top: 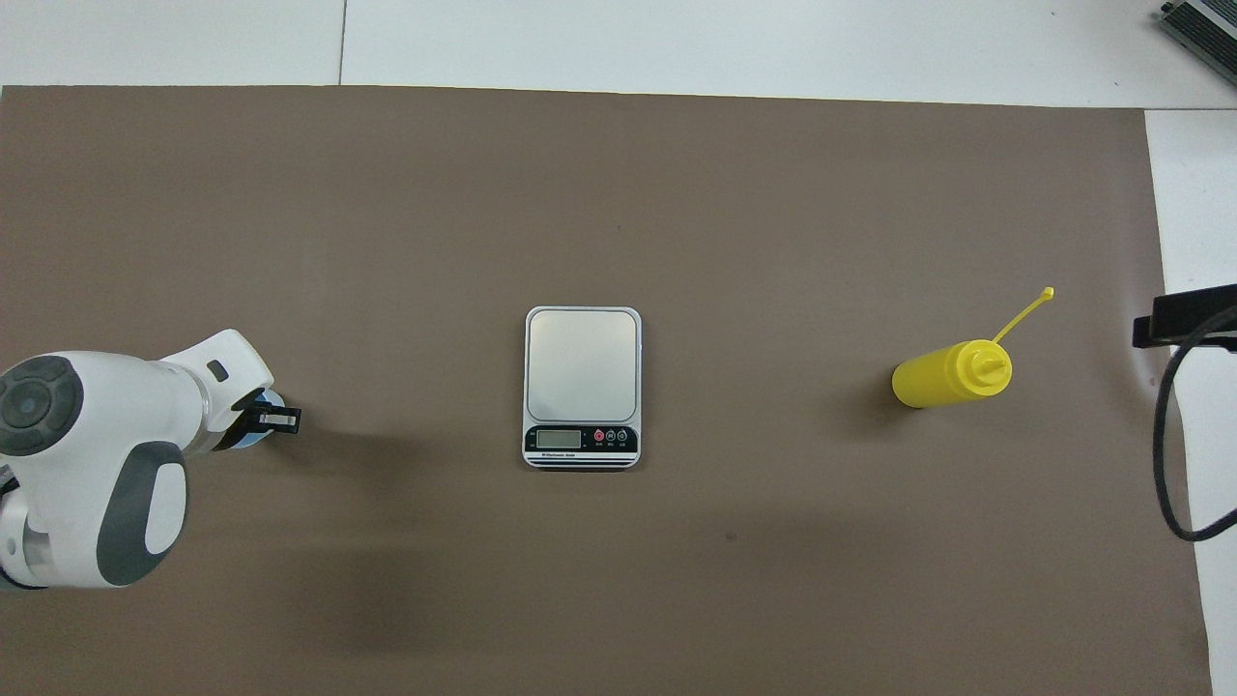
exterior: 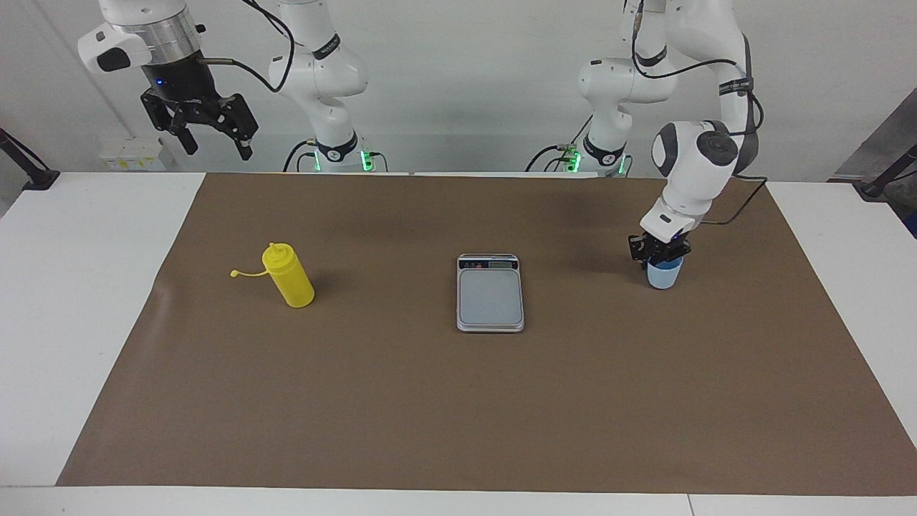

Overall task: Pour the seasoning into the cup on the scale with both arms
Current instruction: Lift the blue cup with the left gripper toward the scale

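Note:
The light blue cup [exterior: 663, 275] stands upright on the brown mat toward the left arm's end of the table. My left gripper [exterior: 660, 254] comes down on its rim and is shut on it; in the overhead view the wrist hides most of the cup [top: 255, 440]. The silver-grey scale [exterior: 490, 295] lies mid-mat with a bare plate [top: 582, 364]. The yellow seasoning bottle [exterior: 289, 276] stands toward the right arm's end, its tethered cap hanging off to the side [top: 949, 377]. My right gripper [exterior: 218, 150] waits open, high over the table's edge by its base.
A brown mat [exterior: 458, 401] covers most of the white table. A black cable [top: 1174, 454] from the right arm loops over the mat's end beside the bottle. Black clamps sit at both ends of the table.

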Available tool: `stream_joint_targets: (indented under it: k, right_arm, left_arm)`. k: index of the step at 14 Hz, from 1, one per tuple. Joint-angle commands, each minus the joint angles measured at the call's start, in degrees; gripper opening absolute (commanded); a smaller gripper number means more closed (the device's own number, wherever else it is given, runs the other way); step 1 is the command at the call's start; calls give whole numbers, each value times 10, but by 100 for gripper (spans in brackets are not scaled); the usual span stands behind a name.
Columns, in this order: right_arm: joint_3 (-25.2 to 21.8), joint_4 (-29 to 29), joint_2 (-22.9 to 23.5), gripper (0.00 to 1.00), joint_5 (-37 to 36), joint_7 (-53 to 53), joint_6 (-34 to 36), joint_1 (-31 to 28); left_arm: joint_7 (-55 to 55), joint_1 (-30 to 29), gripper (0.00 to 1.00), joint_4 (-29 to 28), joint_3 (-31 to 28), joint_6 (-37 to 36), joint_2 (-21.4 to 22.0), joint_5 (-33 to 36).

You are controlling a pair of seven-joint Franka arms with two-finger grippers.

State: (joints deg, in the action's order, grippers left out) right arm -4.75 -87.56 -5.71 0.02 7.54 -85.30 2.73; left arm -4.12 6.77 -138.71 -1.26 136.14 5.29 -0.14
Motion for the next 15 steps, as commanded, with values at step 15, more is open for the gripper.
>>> stream_joint_targets:
  k: [15]
  right_arm:
    - [1,-9,-10,100,11,-1,4,-3]
  left_arm:
    - [196,181,0,205,6,-69,-73,-85]
